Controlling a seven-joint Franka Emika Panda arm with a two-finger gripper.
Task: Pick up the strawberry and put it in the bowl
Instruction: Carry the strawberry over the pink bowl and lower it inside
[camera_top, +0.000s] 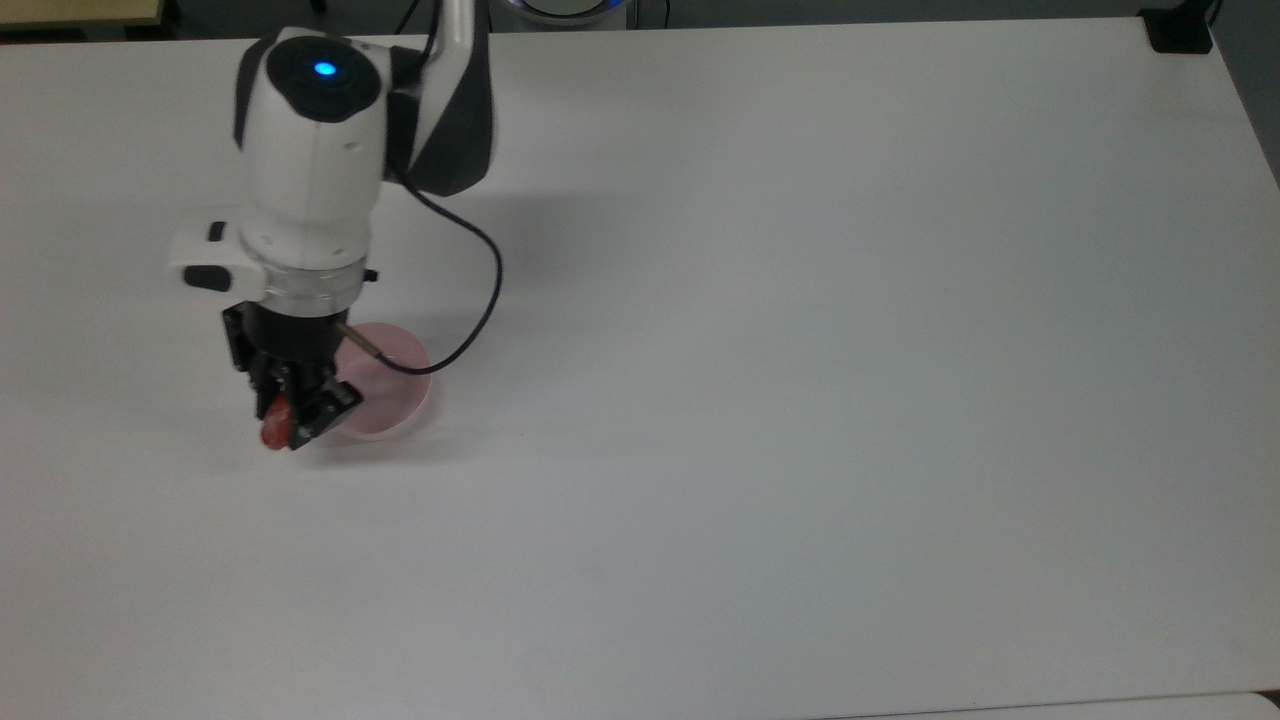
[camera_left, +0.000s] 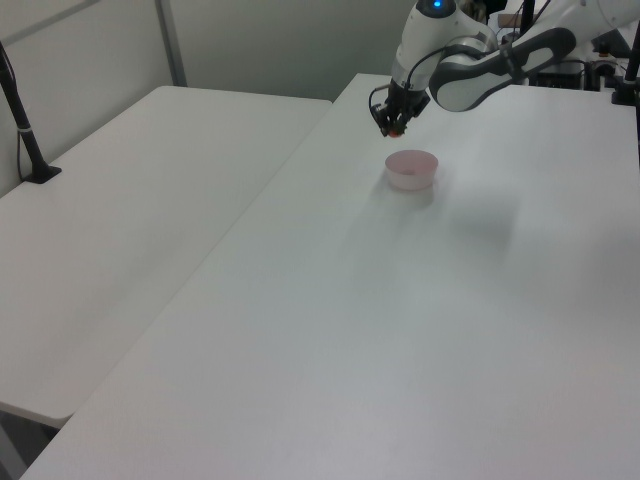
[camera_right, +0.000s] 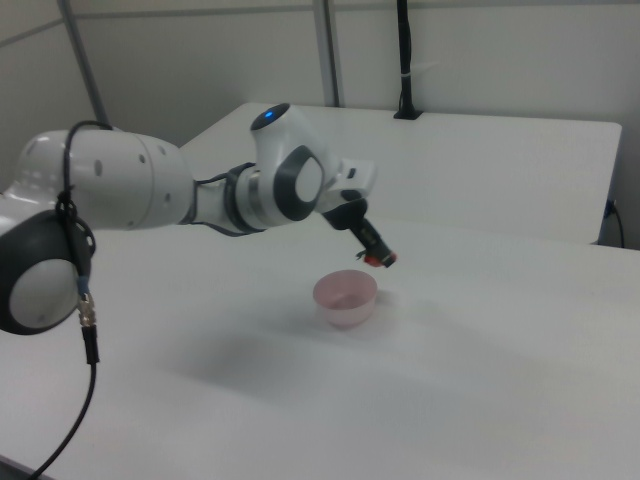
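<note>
Top view, left to right: the strawberry (camera_top: 275, 430) is being held between the 2 fingers of the gripper (camera_top: 290, 425), which are closed on it; the red fruit is protruding at the fingertips, clear of the table (camera_top: 800, 400). Just to the top view's right, the bowl (camera_top: 395, 395) is standing on the table, its near-left part being overlapped by the gripper and its far part crossed by a black cable (camera_top: 470, 300) hanging from the arm (camera_top: 310, 150).

Left view, left to right: a second table (camera_left: 130, 230) is being shown beside the work table (camera_left: 400, 330). The gripper (camera_left: 393, 122) is being held in the air with the strawberry (camera_left: 396, 129) pinched at its tip, above and slightly to the left view's left of the bowl (camera_left: 412, 169), without contact.

Right view, left to right: the arm (camera_right: 150, 200) is being extended across the table (camera_right: 450, 380). The bowl (camera_right: 346, 296) is standing upright, and the gripper (camera_right: 372, 250) is being held tilted above its far-right rim, the strawberry (camera_right: 375, 260) being carried just above that rim, apart from it.
</note>
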